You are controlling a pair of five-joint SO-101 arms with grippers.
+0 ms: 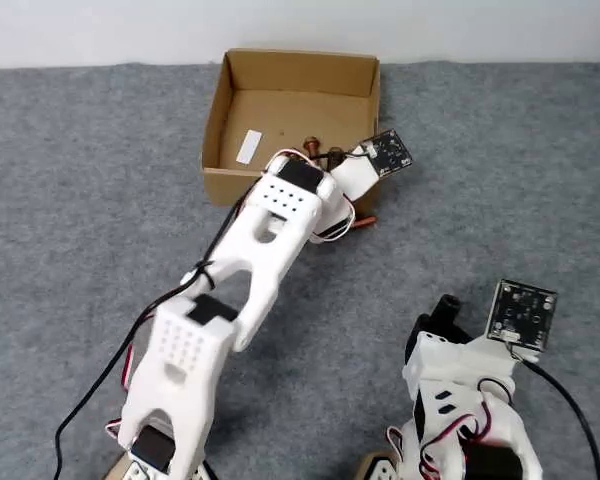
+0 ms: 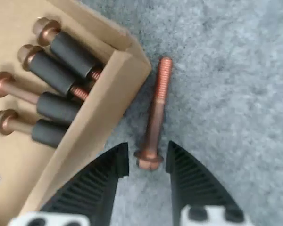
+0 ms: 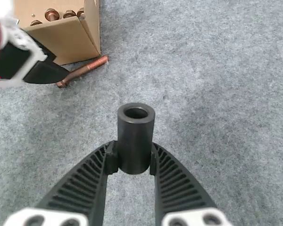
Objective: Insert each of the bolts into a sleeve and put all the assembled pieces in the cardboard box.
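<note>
The left gripper (image 2: 147,151) hangs low over the grey mat (image 2: 236,84) with its jaws released. The flanged head of a loose copper bolt (image 2: 156,110) sits in the gap between the two tips, and a little space shows on either side of it. The bolt lies flat on the mat, just outside a corner of the cardboard box (image 2: 111,89), with its threaded end pointing away from the gripper. It runs close along the box wall, but does not touch it.

Inside that corner of the box lie four assembled pieces (image 2: 61,70) side by side, each a copper bolt pushed through a black sleeve.

The right gripper (image 3: 133,162) is clenched on a single black sleeve (image 3: 135,134) – the jaws pinch its lower part, and its open bore faces the wrist camera. This gripper is well apart from the box, nearer the base of the arms.

From above, the box stands at the far edge of the mat, and the left arm stretches out to its near right corner.
</note>
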